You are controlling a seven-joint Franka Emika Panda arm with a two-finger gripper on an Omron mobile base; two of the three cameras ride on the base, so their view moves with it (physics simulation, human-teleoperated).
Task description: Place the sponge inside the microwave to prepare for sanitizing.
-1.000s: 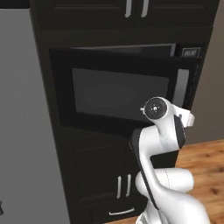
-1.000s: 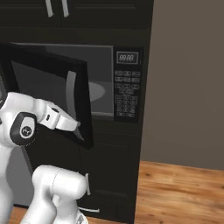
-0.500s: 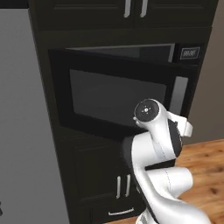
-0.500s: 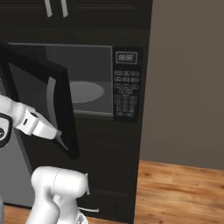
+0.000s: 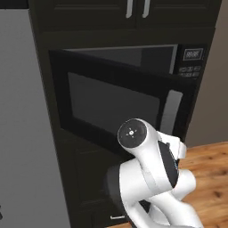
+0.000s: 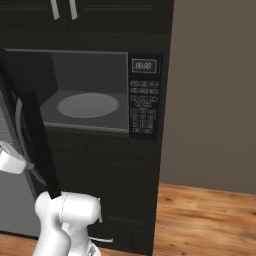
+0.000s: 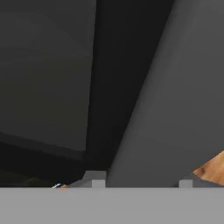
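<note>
Faintly, microwave [image 6: 90,95] display [image 6: 144,65] digits, illegible

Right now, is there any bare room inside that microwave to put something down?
Yes. The round turntable is bare, and so is the grey floor around it, bordered by the keypad panel on the right. It is tighter on the left, where the open door stands.

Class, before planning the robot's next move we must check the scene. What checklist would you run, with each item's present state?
1. Microwave door swung open: ok.
2. Turntable bare, with room for the sponge: ok.
3. Hand free for fetching: not ok, it is still up against the door.
4. Sponge's whereabouts known: cannot tell.
</note>
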